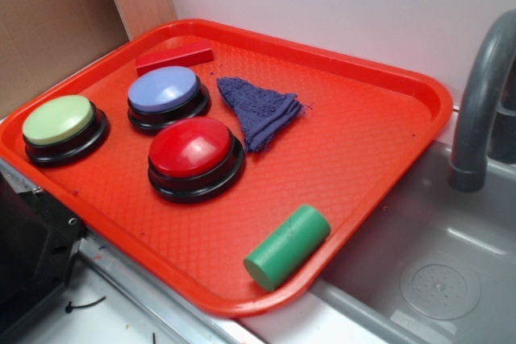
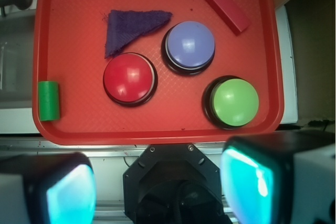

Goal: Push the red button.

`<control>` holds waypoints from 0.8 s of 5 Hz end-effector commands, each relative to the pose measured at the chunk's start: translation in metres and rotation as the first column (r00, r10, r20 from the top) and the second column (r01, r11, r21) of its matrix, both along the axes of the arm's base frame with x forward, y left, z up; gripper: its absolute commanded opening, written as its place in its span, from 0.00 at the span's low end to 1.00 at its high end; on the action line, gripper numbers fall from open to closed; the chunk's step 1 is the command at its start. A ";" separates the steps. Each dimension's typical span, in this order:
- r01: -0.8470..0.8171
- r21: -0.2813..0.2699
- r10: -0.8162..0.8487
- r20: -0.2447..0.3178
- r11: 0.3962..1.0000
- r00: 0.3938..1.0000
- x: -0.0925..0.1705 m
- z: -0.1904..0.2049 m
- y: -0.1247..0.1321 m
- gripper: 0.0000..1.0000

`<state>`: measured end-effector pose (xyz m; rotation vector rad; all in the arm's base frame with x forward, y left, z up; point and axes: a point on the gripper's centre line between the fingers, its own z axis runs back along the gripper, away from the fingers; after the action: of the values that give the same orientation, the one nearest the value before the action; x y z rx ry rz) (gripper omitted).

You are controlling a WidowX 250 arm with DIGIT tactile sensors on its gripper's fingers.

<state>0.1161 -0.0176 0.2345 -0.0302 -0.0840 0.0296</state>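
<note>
Sitting on the orange-red tray (image 2: 157,129), toward its near middle: red button (image 2: 129,79), domed, glossy, on a black round base, not yet pressed by the look of it. Lying ahead of the tool (image 2: 157,182) and slightly to its left in the wrist view, well apart, nothing touching it.

Hanging high above the tray's near edge: tool, pads (image 2: 247,179) standing wide apart, holding nothing.

Crowding the button:
- blue button (image 2: 189,45), farther ahead and to the right, bases nearly touching;
- green button (image 2: 233,102), off to the right, about level, near but apart;
- dark blue knitted cloth (image 2: 128,27), folded to a triangle, just beyond and to the left, its near corner close to the button's base;
- red rectangular block (image 2: 227,9), far right corner, well clear;
- green cylinder (image 2: 50,100), far left, by the tray rim, long axis running toward and away from the tool.

Blocking the straight descent: nothing. Calling for a forward, slightly leftward approach and a downward press; risking only a brush against the blue button.

Flanking the tray beyond the cylinder: grey sink (image 1: 451,279) and faucet (image 1: 480,102).
</note>
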 end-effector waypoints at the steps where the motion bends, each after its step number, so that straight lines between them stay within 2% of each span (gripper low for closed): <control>1: 0.000 0.000 0.000 0.000 1.000 1.000 0.000 0.000 0.000 1.00; 2: 0.029 0.091 -0.025 -0.036 0.995 0.999 0.040 -0.050 0.003 1.00; 3: 0.160 0.082 -0.165 0.062 0.984 0.984 0.068 -0.096 -0.016 1.00; 4: 0.222 0.073 -0.226 0.043 0.972 0.973 0.076 -0.146 -0.025 1.00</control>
<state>0.1866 -0.0363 0.0787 0.0313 -0.0963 -0.1885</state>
